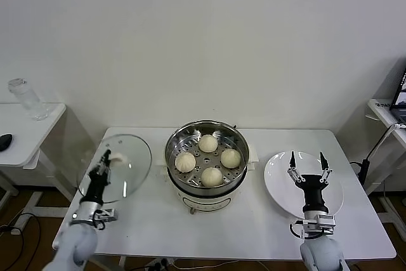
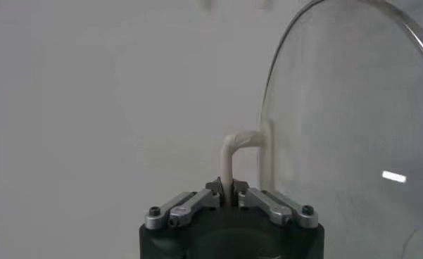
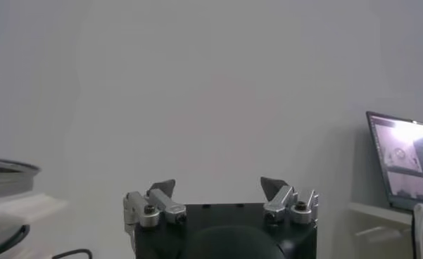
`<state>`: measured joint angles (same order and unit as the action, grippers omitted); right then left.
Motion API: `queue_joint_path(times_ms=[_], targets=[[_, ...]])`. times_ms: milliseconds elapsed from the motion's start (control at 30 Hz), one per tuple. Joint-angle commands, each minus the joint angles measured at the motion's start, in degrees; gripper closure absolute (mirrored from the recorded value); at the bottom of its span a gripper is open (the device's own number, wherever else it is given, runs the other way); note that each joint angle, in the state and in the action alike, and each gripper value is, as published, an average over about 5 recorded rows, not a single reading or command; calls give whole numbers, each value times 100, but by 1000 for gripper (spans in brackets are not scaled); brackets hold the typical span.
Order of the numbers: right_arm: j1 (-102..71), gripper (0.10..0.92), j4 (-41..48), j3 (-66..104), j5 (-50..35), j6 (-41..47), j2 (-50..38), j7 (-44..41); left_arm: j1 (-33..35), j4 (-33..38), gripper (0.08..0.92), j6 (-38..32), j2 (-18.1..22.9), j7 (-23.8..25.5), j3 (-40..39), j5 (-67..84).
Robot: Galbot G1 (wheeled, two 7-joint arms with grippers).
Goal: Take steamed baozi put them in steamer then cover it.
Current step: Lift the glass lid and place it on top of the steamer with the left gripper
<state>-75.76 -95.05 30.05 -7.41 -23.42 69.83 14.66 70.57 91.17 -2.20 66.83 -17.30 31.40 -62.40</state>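
Note:
Several cream-white baozi [image 1: 208, 143] lie in the shiny steel steamer [image 1: 174, 142] on its white pot base at the table's middle. My left gripper [image 1: 106, 159] is shut on the cream handle [image 2: 234, 151] of the clear glass cover [image 1: 130, 157], holding it tilted on edge above the table, left of the steamer. The cover's glass [image 2: 345, 127] fills one side of the left wrist view. My right gripper [image 1: 307, 163] is open and empty, pointing up over the white plate [image 1: 279, 182]. It shows open in the right wrist view [image 3: 218, 188].
A side table with a clear bottle [image 1: 26, 98] and a dark mouse [image 1: 5, 141] stands at the left. A laptop [image 3: 405, 169] sits on a table at the right. A cable [image 1: 374, 150] hangs by the right edge.

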Motion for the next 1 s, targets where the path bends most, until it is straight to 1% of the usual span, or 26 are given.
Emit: queue_joint_path(times_ms=[33, 133, 267, 333, 433, 567, 667, 833, 1000], targets=[[-9, 203, -18, 21, 29, 11, 9, 6, 430, 1933, 805, -90, -625, 116, 193, 600], [-2, 203, -22, 42, 26, 18, 10, 13, 506, 2404, 805, -13, -692, 243, -143, 642], [13, 203, -40, 64, 24, 26, 25, 20, 297, 2681, 805, 169, -671, 434, -738, 494], [14, 203, -52, 75, 24, 32, 30, 19, 150, 2787, 805, 359, -663, 565, -1100, 479], [11, 203, -52, 85, 26, 45, 49, 16, -140, 2885, 805, 828, -612, 756, -1785, 520], [4, 203, -35, 89, 49, 147, 78, 12, -684, 2797, 805, 1673, -420, 983, -2751, 518], [-17, 203, -55, 93, 68, 311, 78, -9, -1110, 2626, 805, 2201, -220, 1162, -3255, 489], [-36, 203, -59, 95, 46, 523, 86, -77, -1680, 2293, 805, 2789, 144, 1570, -3769, 292], [-37, 203, -17, 96, 41, 561, 114, -123, -2041, 2066, 805, 3115, 414, 2001, -4049, -66]])
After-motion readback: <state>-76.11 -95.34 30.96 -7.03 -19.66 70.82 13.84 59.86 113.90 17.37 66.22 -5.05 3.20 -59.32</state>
